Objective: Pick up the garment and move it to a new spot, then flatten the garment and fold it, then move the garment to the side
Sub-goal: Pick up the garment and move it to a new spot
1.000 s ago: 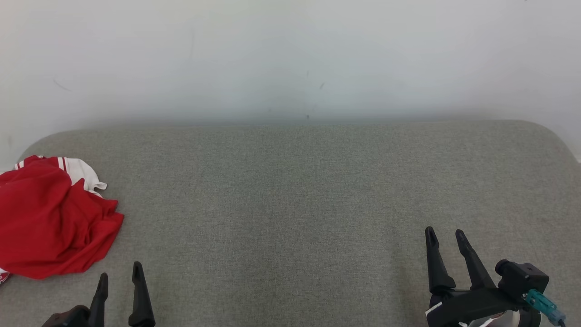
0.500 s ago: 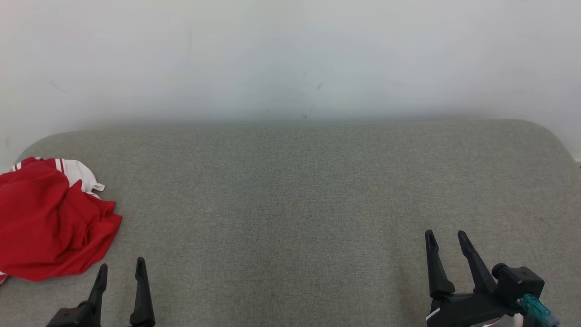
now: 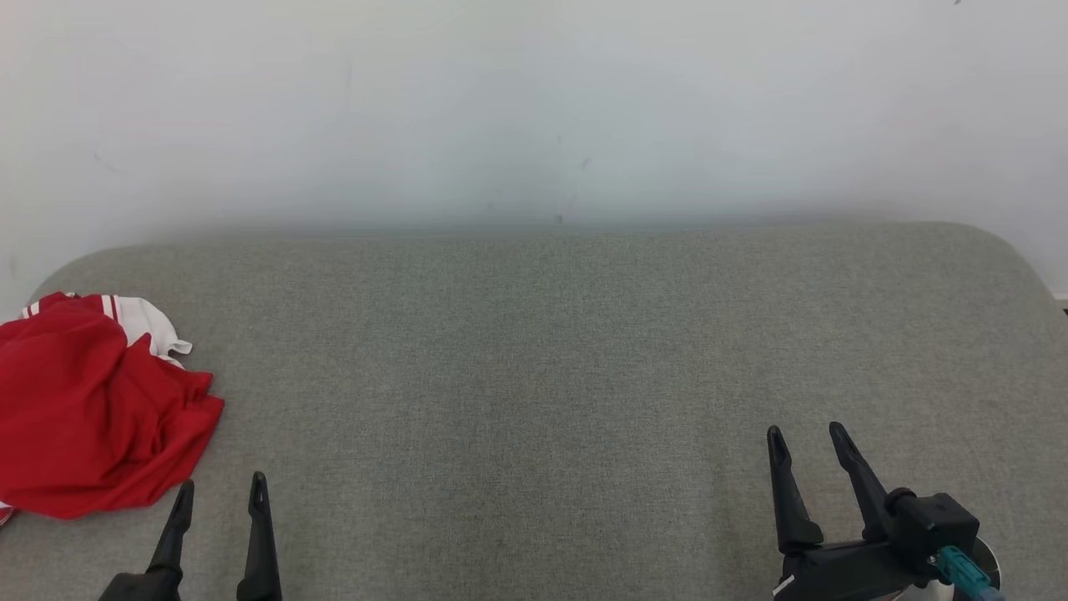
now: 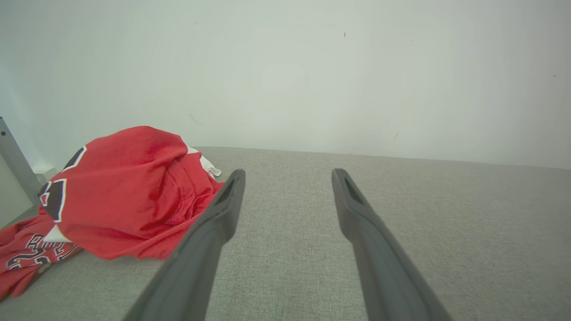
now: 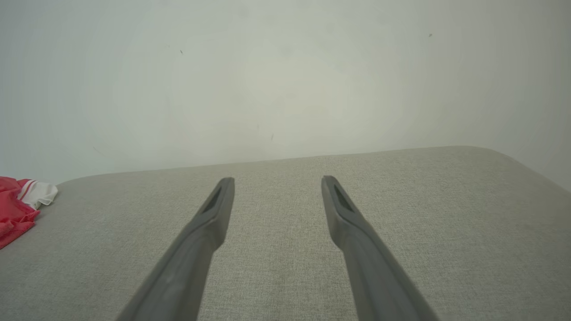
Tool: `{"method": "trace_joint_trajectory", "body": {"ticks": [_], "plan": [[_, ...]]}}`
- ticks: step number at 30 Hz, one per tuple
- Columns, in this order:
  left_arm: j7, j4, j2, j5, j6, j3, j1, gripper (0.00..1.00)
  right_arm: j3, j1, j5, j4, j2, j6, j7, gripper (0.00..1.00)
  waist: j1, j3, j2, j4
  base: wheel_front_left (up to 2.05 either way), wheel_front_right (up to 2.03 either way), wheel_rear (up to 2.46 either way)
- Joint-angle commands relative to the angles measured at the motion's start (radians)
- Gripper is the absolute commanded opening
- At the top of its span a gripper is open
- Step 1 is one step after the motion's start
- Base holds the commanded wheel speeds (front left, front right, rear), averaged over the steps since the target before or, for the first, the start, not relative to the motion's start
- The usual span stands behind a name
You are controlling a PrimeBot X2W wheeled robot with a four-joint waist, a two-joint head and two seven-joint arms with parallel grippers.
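**Head view.** A crumpled red fabric garment with white striped trim is seen at the far left of the frame, on a wide bench covered in grey woven cloth. A plain white wall stands behind the bench. The left gripper is found at the lower left, just beside the garment's near edge but apart from it, with its jaws spread wide and nothing held. The right gripper is at the lower right, well apart from the garment, also spread wide and empty. No pick-up has yet been made.

**Left wrist view.** The garment is heaped at the left, beside the left gripper and not between its fingers. A closing here would likely catch nothing. If only a top fold were pinched, the slack cloth could slip out or trail over the bench's left edge, near which the heap lies. A black patch outlined in white and black-and-white lettering are seen at the lower left. The lettering is creased and cannot be read with confidence.

**Right wrist view.** The right gripper is aimed over bare bench, and the garment is seen at the left edge. No writing is visible here.
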Motion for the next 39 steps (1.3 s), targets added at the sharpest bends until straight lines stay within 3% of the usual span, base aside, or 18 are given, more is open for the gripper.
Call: {"method": "trace_joint_trajectory", "body": {"ticks": [1,15,39], "plan": [[-0.013,0.005,0.006,0.024,-0.003,0.004,0.008,1.0,0.004,0.011,-0.022,-0.002,-0.005,-0.002,-0.009,1.0,0.0,-0.001,0.0,0.0,0.0,0.0,0.0],[-0.047,0.018,0.005,0.111,-0.002,0.004,0.021,1.0,0.019,0.017,-0.099,0.013,-0.005,-0.002,-0.049,1.0,0.0,-0.007,0.0,0.005,0.0,0.0,0.0],[-0.048,-0.01,-0.014,0.092,0.006,0.057,0.043,1.0,-0.019,0.025,-0.049,0.042,-0.005,-0.002,-0.056,1.0,0.0,-0.007,0.0,0.001,0.0,0.0,0.0]]}}
